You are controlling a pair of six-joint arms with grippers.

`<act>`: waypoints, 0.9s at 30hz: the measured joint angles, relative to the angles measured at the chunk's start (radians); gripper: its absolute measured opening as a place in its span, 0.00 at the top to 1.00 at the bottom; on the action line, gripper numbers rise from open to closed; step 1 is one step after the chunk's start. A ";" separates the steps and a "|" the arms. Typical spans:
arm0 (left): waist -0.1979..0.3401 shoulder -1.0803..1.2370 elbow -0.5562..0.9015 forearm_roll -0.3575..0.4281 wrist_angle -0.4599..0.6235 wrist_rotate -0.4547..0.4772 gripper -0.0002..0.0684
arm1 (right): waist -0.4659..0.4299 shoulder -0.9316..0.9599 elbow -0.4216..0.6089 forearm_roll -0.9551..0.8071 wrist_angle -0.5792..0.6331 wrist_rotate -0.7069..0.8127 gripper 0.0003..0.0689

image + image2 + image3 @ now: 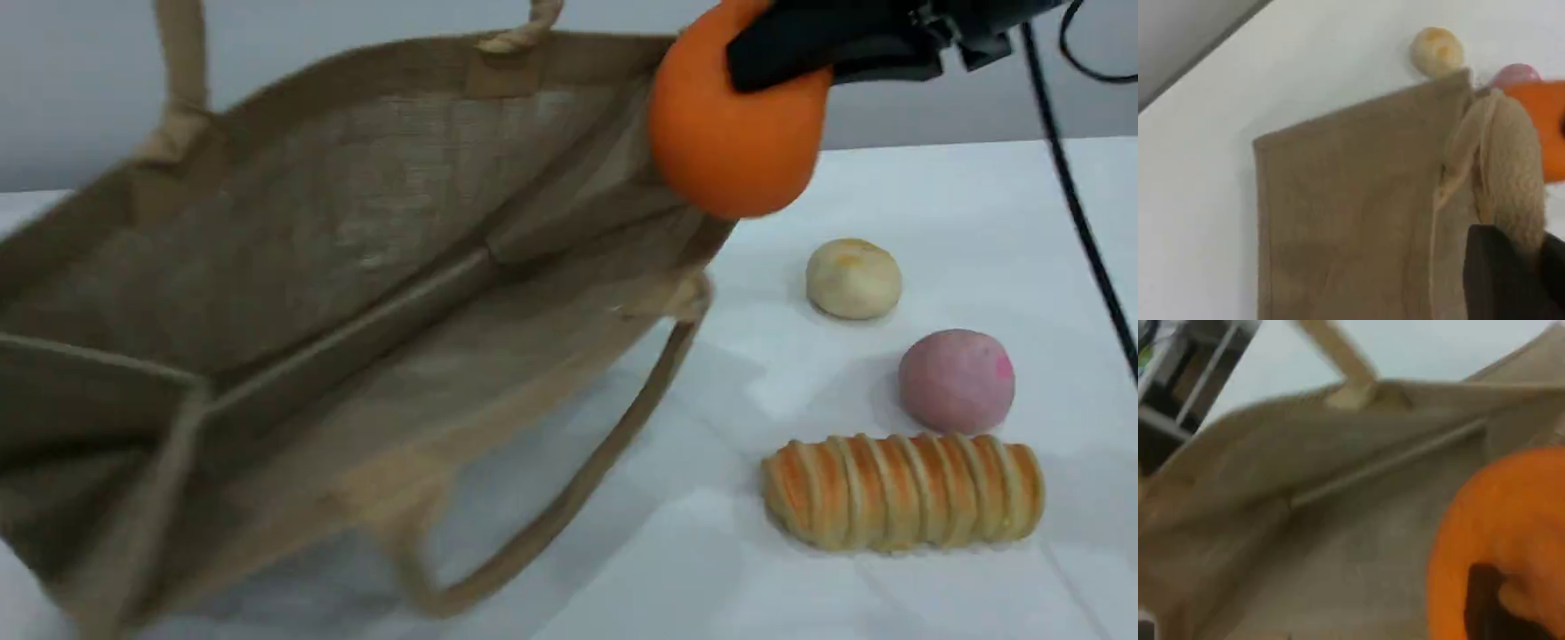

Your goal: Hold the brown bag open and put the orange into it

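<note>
The brown bag [356,267] is raised off the table with its mouth gaping toward the camera, its lower handle [569,498] drooping onto the tabletop. In the left wrist view my left gripper [1511,280] is shut on the bag's thick rope handle [1515,173], with the bag's outer wall [1351,213] hanging below it. The left gripper is out of the scene view. My right gripper [782,53] is shut on the orange [729,133], holding it in the air at the bag's upper right rim. The right wrist view shows the orange [1511,527] just in front of the bag's open inside [1305,540].
On the white table [889,604] to the right of the bag lie a pale bun [853,278], a pink ball [956,380] and a striped bread loaf [902,492]. A black cable [1080,222] runs down the right edge.
</note>
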 joint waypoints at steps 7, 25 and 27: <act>0.000 0.022 0.001 -0.005 0.014 -0.002 0.87 | 0.087 -0.037 0.006 -0.001 -0.030 0.000 0.96; 0.000 0.022 0.001 -0.003 -0.045 -0.035 0.87 | 0.104 -0.061 0.017 -0.016 -0.078 0.052 0.96; 0.000 0.021 0.001 -0.003 -0.045 -0.035 0.87 | 0.133 -0.060 0.017 -0.002 -0.119 0.053 0.96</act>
